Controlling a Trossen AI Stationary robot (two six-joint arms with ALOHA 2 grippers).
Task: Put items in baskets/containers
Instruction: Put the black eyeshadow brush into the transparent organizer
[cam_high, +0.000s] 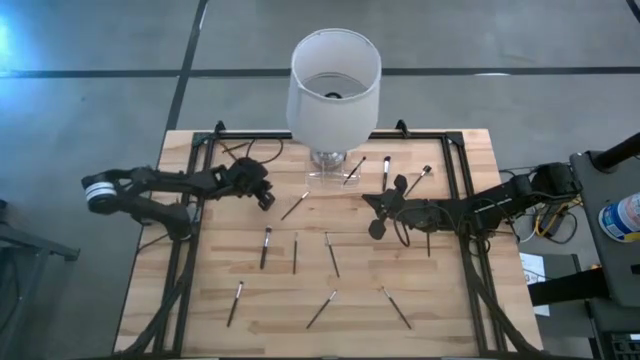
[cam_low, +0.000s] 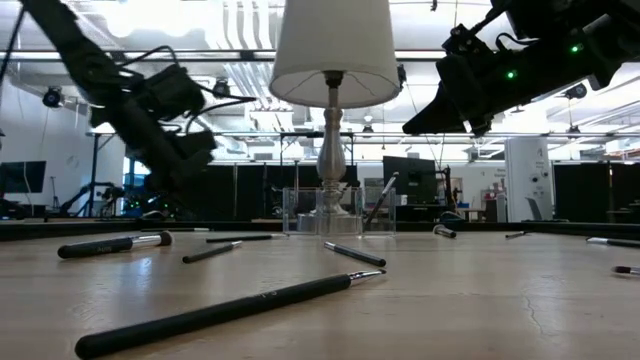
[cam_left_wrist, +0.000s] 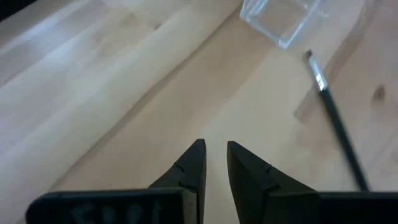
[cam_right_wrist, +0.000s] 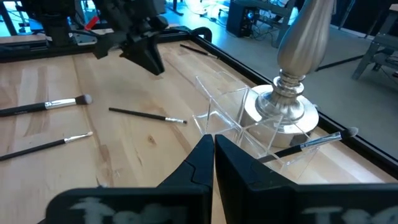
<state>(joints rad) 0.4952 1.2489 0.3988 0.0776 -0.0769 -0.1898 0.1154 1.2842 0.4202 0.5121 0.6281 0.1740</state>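
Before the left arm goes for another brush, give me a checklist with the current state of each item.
1. Left gripper empty, fingers slightly apart: ok.
2. A brush lies free on the table just ahead of it: ok.
3. Clear holder upright beside the lamp base: ok.
4. A brush already leans in the holder: ok.
5. Right gripper shut, holding nothing: ok.
6. Right gripper clear of the holder: not ok, it hovers close to it.

big white lampshade (cam_high: 334, 85) on a silvery turned lamp base (cam_right_wrist: 297, 74), pale wooden plank table (cam_high: 240, 330), black metal frame (cam_high: 455, 160)
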